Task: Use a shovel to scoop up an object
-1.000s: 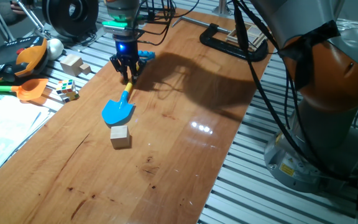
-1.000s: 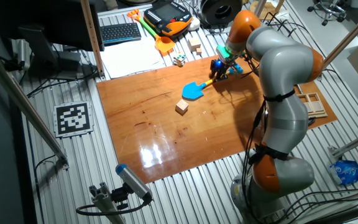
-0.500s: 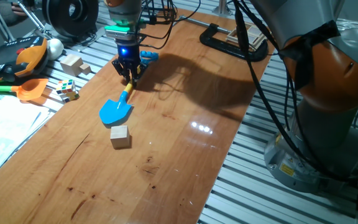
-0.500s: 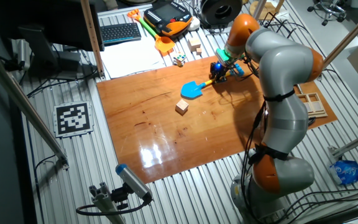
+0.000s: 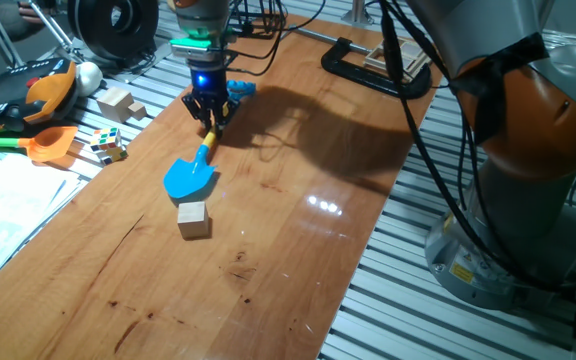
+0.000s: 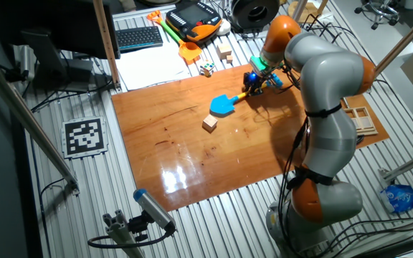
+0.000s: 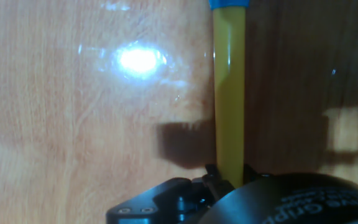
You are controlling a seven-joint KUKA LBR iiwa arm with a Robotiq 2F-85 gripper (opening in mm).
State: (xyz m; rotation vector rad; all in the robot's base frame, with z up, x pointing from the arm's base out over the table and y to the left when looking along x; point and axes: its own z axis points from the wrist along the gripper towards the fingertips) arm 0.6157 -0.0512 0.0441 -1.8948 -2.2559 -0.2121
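The shovel (image 5: 190, 176) has a bright blue pointed blade, a yellow shaft and a blue end loop, and its blade rests low over the wooden table (image 5: 298, 230). My gripper (image 5: 208, 118) is shut on the shovel's yellow shaft near the loop end. The object, a small pale wooden cube (image 5: 193, 218), sits on the table just in front of the blade tip, apart from it. In the other fixed view the shovel (image 6: 224, 104) and the cube (image 6: 209, 124) lie left of my gripper (image 6: 249, 87). The hand view shows only the yellow shaft (image 7: 229, 93) running away from the fingers.
Off the table's left edge lie an orange-bladed toy shovel (image 5: 38, 143), a multicoloured puzzle cube (image 5: 109, 147), larger pale wooden blocks (image 5: 118, 102) and papers (image 5: 8, 200). A black clamp (image 5: 368, 70) sits at the table's far edge. The robot base (image 5: 528, 180) stands at the right.
The shovel's blade shifted slightly left and then back, staying just short of the cube. The gripper stayed almost in place. The cube has not moved.
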